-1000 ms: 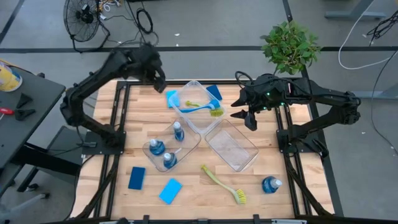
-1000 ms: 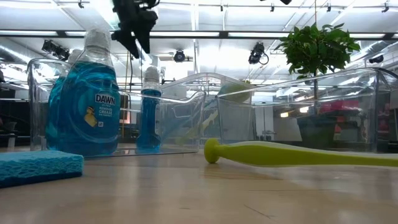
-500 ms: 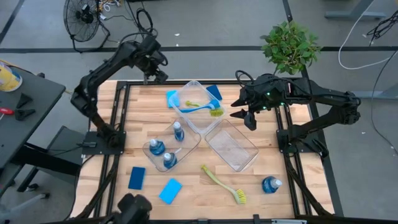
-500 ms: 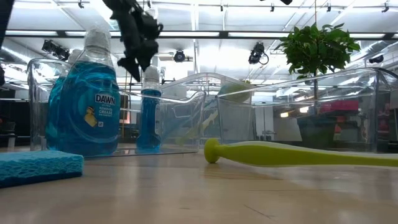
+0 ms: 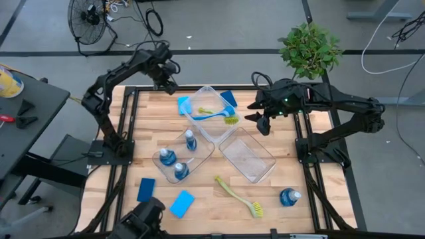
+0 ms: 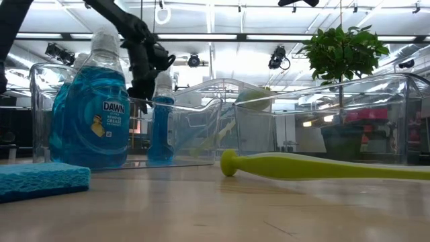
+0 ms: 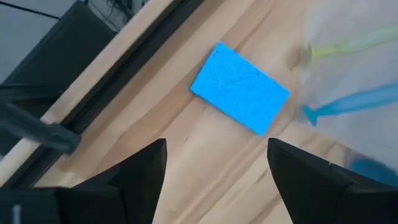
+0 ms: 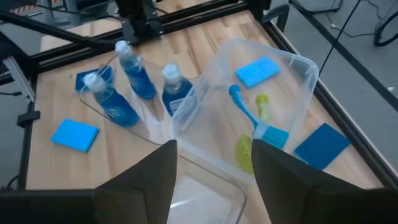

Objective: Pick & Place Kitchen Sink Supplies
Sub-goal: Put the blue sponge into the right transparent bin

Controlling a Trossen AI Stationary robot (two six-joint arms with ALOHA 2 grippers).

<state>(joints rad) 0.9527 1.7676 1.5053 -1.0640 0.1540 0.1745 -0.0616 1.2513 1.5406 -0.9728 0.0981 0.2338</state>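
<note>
My left hand (image 5: 170,85) hangs at the far left corner of the tabletop (image 5: 206,192), fingers spread wide with nothing between them, and in its wrist view a light-blue sponge (image 7: 239,88) lies flat on the wood straight ahead, just beside the far bin (image 5: 202,93). I judge that sponge to be my next pick, which is why the hand is poised over it with the fingers wide apart enough to straddle it. My right hand (image 5: 260,121) waits over the far right of the tabletop, fingers parted and empty, beside the same bin, out of the left arm's way. That bin already holds a blue brush (image 5: 211,112) and a yellow-green brush head (image 5: 231,120), and a dark-blue sponge (image 5: 228,97) lies on the wood beside its far end. The near-left bin (image 5: 159,157) holds three bottles (image 5: 180,170) of blue liquid standing together. The right-hand bin (image 5: 264,171) looks empty. Still loose on the near tabletop are a dark-blue sponge (image 5: 146,189), a light-blue sponge (image 5: 182,204), a yellow-green brush (image 5: 238,196) and a bottle standing upright. The potted plant (image 5: 309,48) stands off the far right corner.
</note>
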